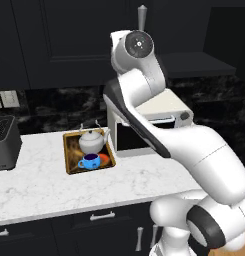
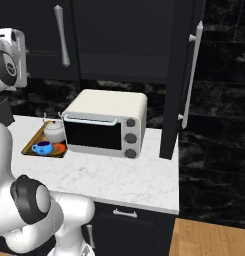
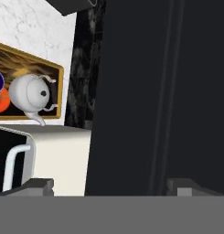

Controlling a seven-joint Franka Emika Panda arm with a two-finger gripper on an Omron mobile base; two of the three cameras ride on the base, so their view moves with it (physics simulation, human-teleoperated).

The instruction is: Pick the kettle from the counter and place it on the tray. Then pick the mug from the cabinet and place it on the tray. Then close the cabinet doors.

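- Kettle (image 1: 91, 141) and mug (image 1: 89, 161) are sitting on the tray (image 1: 69, 155); you're closing the cabinet doors (image 2: 181, 75).
- Fingers (image 3: 111, 185) are spread wide, holding nothing.
- Next: push the 3 o'clock door shut.

**Arm raised high, jaws wide open**

The white arm (image 1: 194, 150) rises from the base at the lower right of the left base view. It bends at a dark elbow joint and climbs to the left, up to a round wrist joint (image 1: 138, 45) near the top. In the hand view the gripper (image 3: 111, 185) shows its 2 dark fingertips (image 3: 40, 184) far apart, with nothing held between them.
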